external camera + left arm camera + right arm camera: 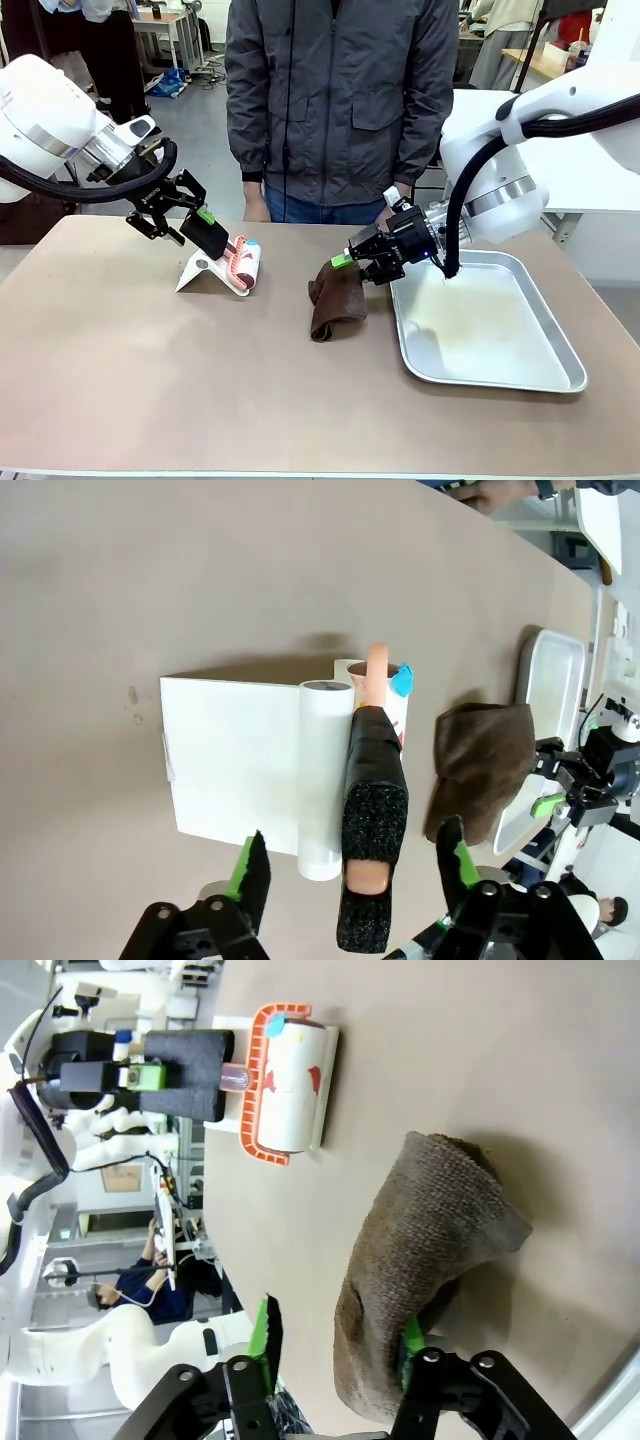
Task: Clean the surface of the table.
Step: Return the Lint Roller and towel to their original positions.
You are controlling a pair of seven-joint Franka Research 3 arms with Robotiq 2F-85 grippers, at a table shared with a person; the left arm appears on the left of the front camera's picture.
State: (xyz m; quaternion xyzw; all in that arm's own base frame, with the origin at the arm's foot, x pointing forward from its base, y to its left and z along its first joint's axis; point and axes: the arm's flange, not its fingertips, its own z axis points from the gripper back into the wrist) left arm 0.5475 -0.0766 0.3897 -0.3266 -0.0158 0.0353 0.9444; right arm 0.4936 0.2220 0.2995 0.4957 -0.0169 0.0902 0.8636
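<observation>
Release step: left hand [188, 217] spread over lint roller [243, 264] handle, right hand [362, 262] spread beside cloth [337, 298] mid-tabletop [150, 370]; next needs pulling away.

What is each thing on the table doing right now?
Lint roller: resting on its white stand, handle between the open left end effector fingers.
White stand: sitting on the table.
Brown cloth: crumpled beside the tray, under the open right end effector.
Silver tray: flat, nothing in it.
</observation>
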